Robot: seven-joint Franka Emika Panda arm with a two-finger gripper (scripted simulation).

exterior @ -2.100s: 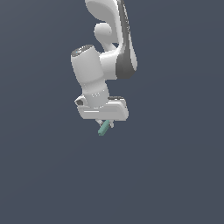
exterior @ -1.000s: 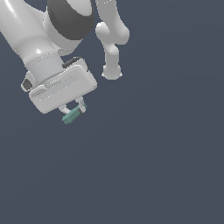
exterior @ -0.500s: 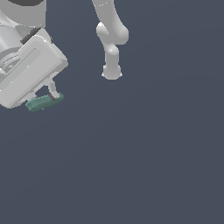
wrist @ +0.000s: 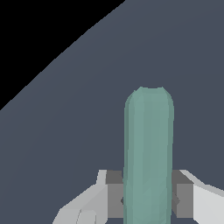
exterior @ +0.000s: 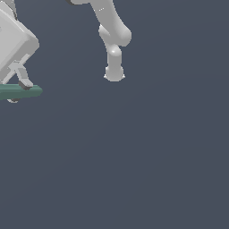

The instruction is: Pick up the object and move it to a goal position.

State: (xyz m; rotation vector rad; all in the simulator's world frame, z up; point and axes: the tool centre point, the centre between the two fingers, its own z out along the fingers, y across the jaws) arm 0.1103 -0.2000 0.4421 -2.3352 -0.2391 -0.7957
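Teal bar (exterior: 20, 91) is clamped crosswise between the end effector (exterior: 19, 92) fingers, now carried to the exterior view's far left edge, partly cropped. Grasp held through transit; goal position not marked.

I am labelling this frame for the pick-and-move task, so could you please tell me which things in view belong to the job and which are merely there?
Part of the job:
- teal-green bar, clamped between the fingers
- gripper, shut on the bar

Merely there:
- grey floor
- arm's base link, in the background
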